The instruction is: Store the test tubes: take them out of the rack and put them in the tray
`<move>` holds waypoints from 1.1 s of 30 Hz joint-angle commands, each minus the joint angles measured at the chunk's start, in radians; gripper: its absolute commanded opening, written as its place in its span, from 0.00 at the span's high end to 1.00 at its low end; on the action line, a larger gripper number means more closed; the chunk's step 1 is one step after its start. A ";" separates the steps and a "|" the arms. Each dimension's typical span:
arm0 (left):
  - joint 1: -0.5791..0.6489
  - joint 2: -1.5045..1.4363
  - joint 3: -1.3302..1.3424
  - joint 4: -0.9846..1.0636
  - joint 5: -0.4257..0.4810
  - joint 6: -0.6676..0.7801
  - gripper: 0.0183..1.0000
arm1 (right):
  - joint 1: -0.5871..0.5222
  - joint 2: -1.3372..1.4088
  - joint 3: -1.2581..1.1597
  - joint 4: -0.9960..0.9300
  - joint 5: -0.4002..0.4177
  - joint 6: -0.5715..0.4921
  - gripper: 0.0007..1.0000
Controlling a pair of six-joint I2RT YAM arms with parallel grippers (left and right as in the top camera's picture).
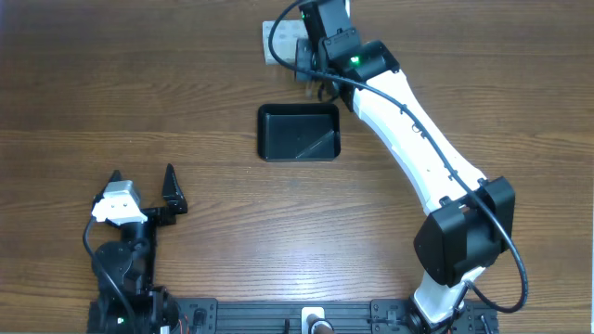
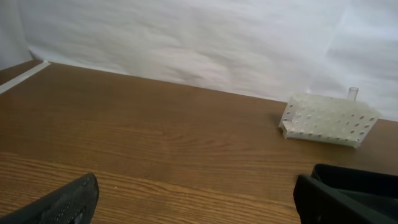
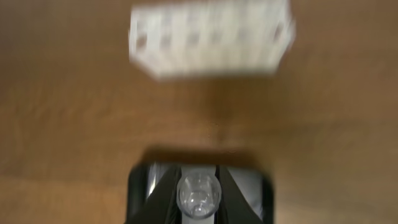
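By the black tray [image 1: 278, 125], at its edge nearest the rack, the right claw [image 3: 199, 183] is clenched on a clear test tube [image 3: 199, 194], seen end-on between the fingers. The white rack [image 1: 281, 42] stands on the bench [image 1: 520, 74] just beyond the tray, with a second tube [image 2: 352, 93] sticking up from it. The left claw [image 1: 144, 190] sits well apart from the tray, released, gripping nothing.

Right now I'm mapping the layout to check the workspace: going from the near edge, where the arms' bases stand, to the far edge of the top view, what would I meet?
left gripper → black tray → white rack
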 commanded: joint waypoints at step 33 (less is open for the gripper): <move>-0.004 -0.006 -0.004 -0.005 0.010 0.015 0.00 | 0.007 0.150 0.017 -0.269 -0.025 0.065 0.99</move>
